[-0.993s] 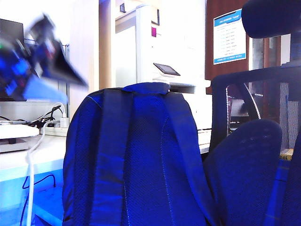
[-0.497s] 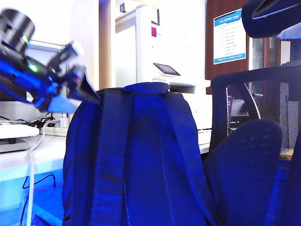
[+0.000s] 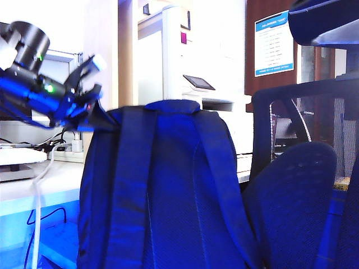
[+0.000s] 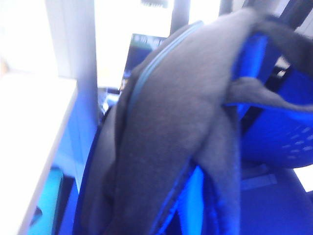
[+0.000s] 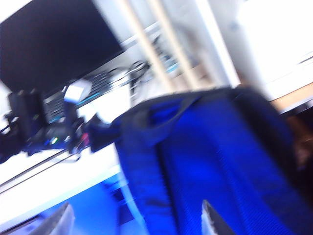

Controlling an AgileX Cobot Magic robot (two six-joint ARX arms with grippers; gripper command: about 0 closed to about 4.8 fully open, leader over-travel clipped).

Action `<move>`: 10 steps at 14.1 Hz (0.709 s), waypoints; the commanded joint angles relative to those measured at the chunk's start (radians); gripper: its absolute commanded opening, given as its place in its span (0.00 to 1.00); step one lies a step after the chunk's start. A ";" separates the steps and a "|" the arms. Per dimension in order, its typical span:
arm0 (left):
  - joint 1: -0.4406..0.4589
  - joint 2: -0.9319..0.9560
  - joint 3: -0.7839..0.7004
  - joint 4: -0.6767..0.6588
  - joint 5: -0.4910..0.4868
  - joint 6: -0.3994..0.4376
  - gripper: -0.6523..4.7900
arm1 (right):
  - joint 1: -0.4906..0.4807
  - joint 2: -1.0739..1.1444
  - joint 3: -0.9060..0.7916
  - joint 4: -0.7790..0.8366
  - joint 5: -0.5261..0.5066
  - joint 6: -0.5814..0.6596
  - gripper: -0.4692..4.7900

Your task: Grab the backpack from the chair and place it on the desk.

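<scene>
Early going. Backpack (image 3: 162, 190) upright against the chair (image 3: 291, 202), straps facing the exterior camera, top grab loop (image 3: 171, 105) untouched. Nothing lifted, nothing on the bench (image 3: 33, 179) yet.

Left claw (image 3: 98, 115) pressed in at the bag's upper left shoulder, clenched; tips buried at the fabric edge, so a pinch on the backpack looks likely, though not plainly confirmed. Left wrist view filled with the bag's grey side panel, claw itself out of sight there.

Right claw (image 5: 137, 220) hanging above the backpack's padded back, fingers spread wide, holding nothing.

Left to do: right side grip, hoist clear of the seat, swing across to the white bench, set down.
</scene>
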 commanded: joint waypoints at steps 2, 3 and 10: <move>0.000 -0.185 0.043 0.219 -0.015 -0.090 0.11 | 0.000 -0.001 0.004 0.020 -0.032 0.010 0.73; 0.000 -0.244 0.082 0.218 -0.031 -0.094 0.11 | 0.000 -0.001 0.004 0.016 -0.048 0.010 0.73; 0.084 -0.375 0.593 -0.004 -0.200 -0.015 0.11 | 0.000 -0.002 0.004 -0.006 -0.221 0.023 0.73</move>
